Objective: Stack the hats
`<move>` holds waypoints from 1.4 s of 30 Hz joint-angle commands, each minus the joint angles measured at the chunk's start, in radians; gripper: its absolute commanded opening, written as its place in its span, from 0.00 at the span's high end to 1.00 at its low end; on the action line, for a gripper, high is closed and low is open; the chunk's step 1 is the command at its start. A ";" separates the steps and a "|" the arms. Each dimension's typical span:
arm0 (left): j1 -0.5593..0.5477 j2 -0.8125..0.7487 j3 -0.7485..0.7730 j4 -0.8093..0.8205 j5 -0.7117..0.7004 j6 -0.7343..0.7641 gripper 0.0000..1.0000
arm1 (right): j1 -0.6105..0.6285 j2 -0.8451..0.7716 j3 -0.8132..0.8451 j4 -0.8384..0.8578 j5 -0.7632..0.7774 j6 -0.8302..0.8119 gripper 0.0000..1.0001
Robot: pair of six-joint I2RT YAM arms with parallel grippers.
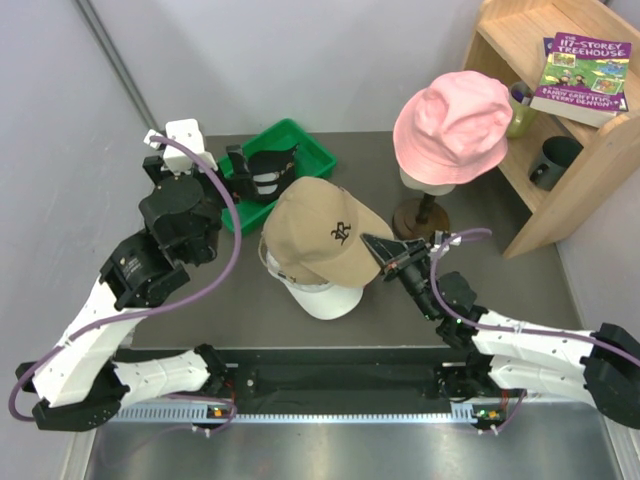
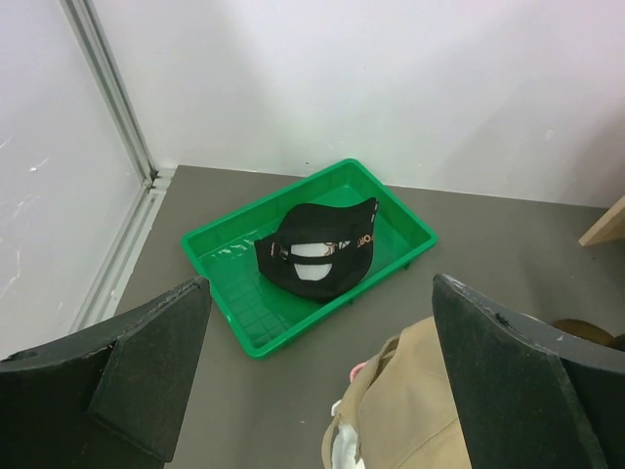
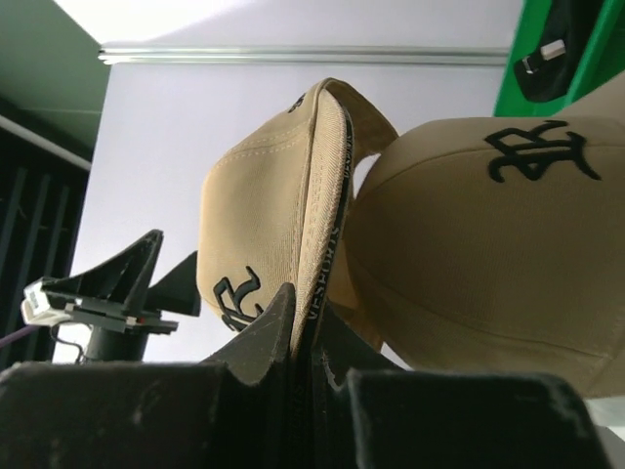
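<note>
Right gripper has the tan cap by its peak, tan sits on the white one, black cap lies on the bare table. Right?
Not quite. The black cap lies in the green tray, not on the bare table; the left wrist view shows it. The rest holds: the right gripper pinches the peak of the tan cap, which sits on the white cap.

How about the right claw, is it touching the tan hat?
Touching. The right wrist view shows the right gripper shut on the tan hat, pinching its peak.
</note>
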 commanded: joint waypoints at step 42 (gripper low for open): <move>0.467 -0.104 -0.602 0.212 0.894 -0.374 0.09 | -0.055 -0.140 -0.068 -0.484 0.031 -0.028 0.98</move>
